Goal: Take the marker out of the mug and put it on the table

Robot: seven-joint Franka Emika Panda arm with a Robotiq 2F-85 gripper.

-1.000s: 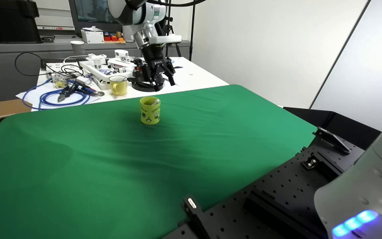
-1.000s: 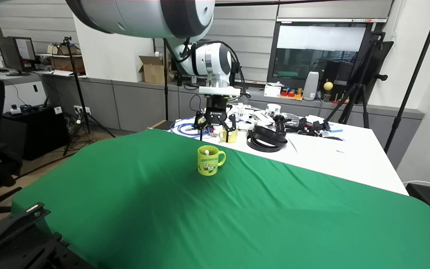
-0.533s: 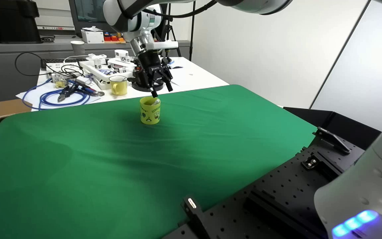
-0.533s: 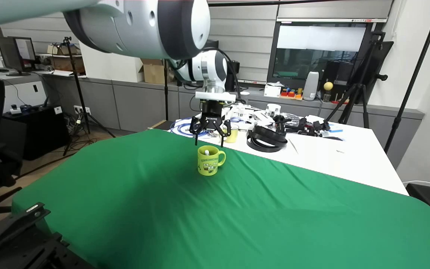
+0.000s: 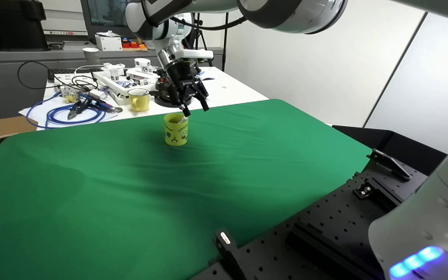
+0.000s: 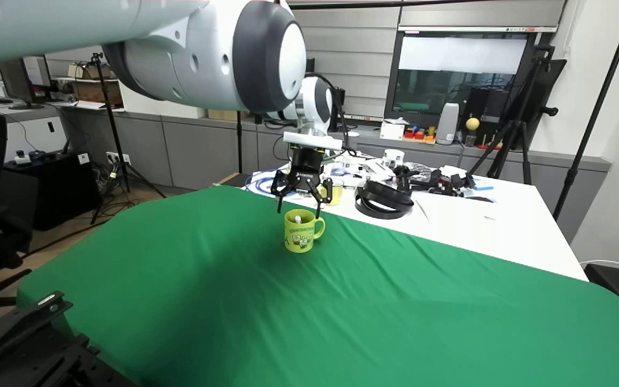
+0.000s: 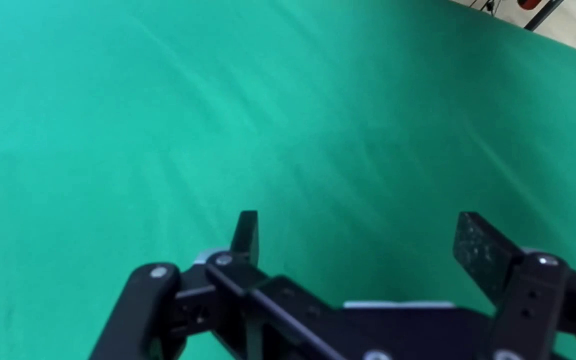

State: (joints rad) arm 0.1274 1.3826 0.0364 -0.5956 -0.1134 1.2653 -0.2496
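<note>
On creased cloth stands a cylindrical mug.

The arm is smooth and white, dotted with small round recesses; a broad charcoal band surrounds a round white cap. A black cable curves beside it. The base is white too, with three blue lights glowing in a row. Above the gripper come a shiny silver collar and a plain white bar. The gripper itself is black — jointed, angular, its blunt fingers studded with round silver screws — and carries a small pale marking, too tiny to read. One finger's inner face shows pale specks.
</note>
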